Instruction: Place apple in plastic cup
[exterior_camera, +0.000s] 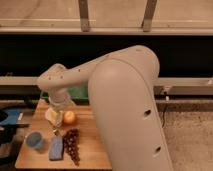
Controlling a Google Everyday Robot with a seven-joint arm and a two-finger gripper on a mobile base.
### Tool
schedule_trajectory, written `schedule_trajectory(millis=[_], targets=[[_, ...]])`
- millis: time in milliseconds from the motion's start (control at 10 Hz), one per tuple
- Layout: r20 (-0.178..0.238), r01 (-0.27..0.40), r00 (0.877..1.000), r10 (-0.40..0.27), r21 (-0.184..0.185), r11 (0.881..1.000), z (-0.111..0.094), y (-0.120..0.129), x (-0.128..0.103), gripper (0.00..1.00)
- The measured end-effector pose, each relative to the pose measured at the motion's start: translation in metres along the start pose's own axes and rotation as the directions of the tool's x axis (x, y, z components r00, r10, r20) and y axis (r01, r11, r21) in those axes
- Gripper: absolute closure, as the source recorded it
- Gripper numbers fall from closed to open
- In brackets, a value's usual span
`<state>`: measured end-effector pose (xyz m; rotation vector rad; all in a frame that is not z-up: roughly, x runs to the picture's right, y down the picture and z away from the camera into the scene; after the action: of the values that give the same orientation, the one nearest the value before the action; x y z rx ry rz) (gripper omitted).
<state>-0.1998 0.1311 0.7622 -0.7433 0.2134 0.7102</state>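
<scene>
Orange-yellow apple (69, 117) — likely firm, smooth, prone to roll — best gripped across its middle. Gripper (56, 115) hangs just left of it, jaws wide, empty.

dim warm light, pale arm (122, 95) brightest, background dark, faint shadows on table (37, 159)

gripper (59, 112) by the apple (69, 117) blurred into the white cup (51, 116); right of table (30, 159) behind arm (125, 110)
</scene>
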Motion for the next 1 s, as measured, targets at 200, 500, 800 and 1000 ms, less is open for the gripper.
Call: schedule_trajectory(millis=[200,500,800,1000], targets=[[0.007,-0.026,1.000,0.026,-0.011,1.000,0.009,-0.007,0.009,0.20],[0.022,-0.052,0.998,0.052,-0.028,0.998,0.019,-0.018,0.015,0.20],[0.033,-0.029,0.999,0.031,-0.052,0.998,0.033,-0.023,0.001,0.20],[0.037,-0.006,0.999,0.008,-0.064,0.998,0.040,-0.023,-0.013,0.20]])
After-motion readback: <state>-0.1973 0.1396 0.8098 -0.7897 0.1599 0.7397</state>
